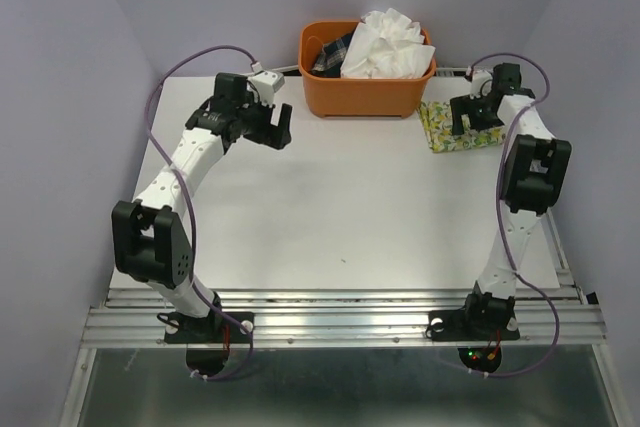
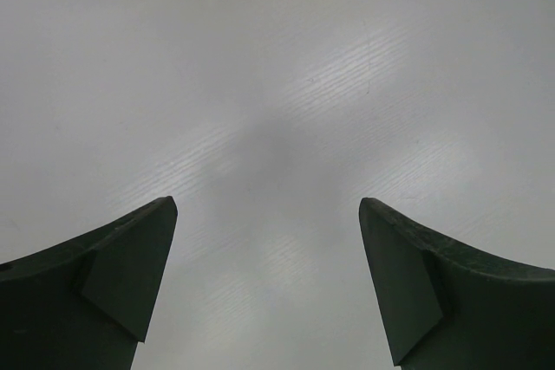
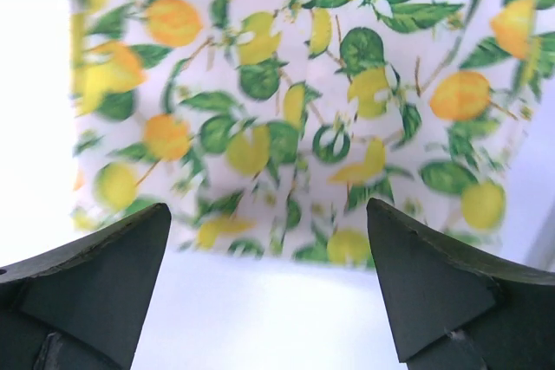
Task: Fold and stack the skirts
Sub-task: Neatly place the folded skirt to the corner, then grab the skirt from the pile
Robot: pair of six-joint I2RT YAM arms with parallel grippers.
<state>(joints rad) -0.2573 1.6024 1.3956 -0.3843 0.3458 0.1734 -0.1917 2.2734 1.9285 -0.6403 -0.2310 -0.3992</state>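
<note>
Left gripper (image 1: 268, 130) being held wide open, nothing gripped, over bare worktop (image 1: 350, 207) near far left corner. Right gripper (image 1: 478, 119) being held wide open, empty, over lemon-print skirt (image 1: 450, 135), which is lying folded flat at far right corner. Plain white skirt (image 1: 385, 39) being contained, bunched, in orange basket (image 1: 360, 97) at middle of far edge.

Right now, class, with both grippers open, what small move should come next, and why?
Probably the right gripper should swing toward the orange basket for the white crinkly skirt. It sits bunched there, while the lemon-print skirt lies flat, seemingly folded, on the table below the open right gripper. The left gripper is open, empty, over bare table.
</note>
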